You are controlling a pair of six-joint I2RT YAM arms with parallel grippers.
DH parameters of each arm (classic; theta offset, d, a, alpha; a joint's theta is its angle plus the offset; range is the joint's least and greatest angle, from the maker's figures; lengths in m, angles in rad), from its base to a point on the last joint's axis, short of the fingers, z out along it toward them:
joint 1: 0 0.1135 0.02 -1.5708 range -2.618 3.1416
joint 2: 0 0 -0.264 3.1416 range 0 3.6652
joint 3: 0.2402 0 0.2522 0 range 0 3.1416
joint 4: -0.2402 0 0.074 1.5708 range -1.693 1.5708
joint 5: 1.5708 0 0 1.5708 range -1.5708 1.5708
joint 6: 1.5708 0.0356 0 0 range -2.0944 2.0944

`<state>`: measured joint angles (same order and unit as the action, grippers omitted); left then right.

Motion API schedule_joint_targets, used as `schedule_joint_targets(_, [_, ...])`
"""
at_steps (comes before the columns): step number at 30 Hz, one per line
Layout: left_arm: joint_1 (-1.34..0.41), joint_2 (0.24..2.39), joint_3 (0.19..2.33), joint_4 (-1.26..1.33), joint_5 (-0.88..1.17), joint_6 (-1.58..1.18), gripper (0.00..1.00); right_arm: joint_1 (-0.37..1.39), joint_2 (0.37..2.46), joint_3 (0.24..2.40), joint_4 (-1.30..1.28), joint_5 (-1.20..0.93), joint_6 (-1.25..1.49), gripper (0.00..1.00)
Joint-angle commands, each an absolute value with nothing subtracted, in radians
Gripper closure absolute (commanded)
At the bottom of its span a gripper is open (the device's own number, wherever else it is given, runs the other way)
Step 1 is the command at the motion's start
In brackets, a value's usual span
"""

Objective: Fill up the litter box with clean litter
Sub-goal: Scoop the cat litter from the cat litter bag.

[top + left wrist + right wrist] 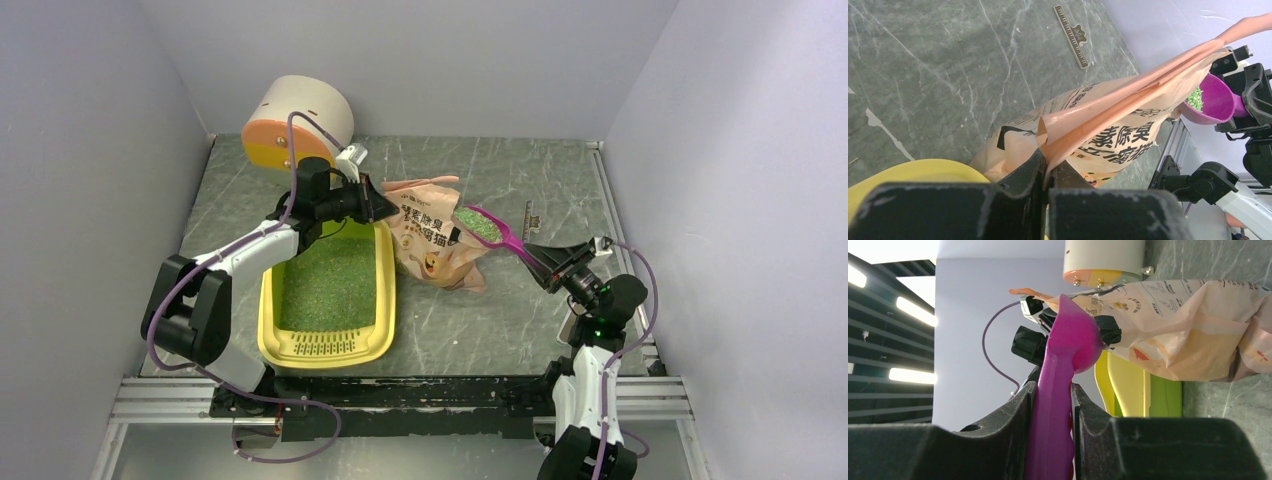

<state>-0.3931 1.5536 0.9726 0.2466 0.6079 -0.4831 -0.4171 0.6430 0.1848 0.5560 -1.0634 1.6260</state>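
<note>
1. Grey marbled counter w/ pale walls on 3 sides. We take the litter box as landmark; its grille end faces the arm bases.
2. We see the clean litter covering the litter box floor from grille to far end. It's a fair layer, below the rim as far as we can tell.
3. Just right of the litter box lies the bag, w/ its top edge lifted near the box's far-right corner.
4. Our left end effector is pinched tight on that bag edge, nothing else held.
5. Our right end effector is clamped on the handle of the magenta scoop. The scoop bowl sits right of the litter box, past the bag, w/ green granules in it.
6. Progress, our read: mostly filled. This scoopful isn't tipped in yet. What's left: carry it over the litter box, pour, and prob a few more scoops.
</note>
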Motion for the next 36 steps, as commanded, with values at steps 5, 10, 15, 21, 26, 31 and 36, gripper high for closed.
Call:
schedule_joint_targets(5, [-0.36,1.549,0.997,0.335,0.581,-0.503,0.95,-0.431,0.63,0.203,0.522,-1.064,1.577,1.0])
schedule_joint_targets(10, [-0.359,1.562,1.008,0.32,0.566,-0.499,0.95,-0.431,0.635,0.219,0.514,-1.076,1.563,1.0])
schedule_joint_targets(15, [-0.359,1.582,1.02,0.311,0.563,-0.49,0.95,-0.422,0.634,0.224,0.523,-1.091,1.568,1.0])
schedule_joint_targets(21, [-0.359,1.589,1.031,0.326,0.589,-0.493,0.95,-0.399,0.642,0.218,0.611,-1.113,1.637,1.0])
schedule_joint_targets(26, [-0.359,1.58,1.037,0.311,0.596,-0.473,0.95,-0.38,0.636,0.217,0.673,-1.118,1.689,1.0])
schedule_joint_targets(31, [-0.36,1.573,1.029,0.318,0.619,-0.464,0.95,-0.356,0.623,0.237,0.638,-1.12,1.678,1.0])
schedule_joint_targets(36, [-0.379,1.564,1.032,0.295,0.639,-0.423,0.95,-0.322,0.604,0.281,0.527,-1.126,1.608,1.0])
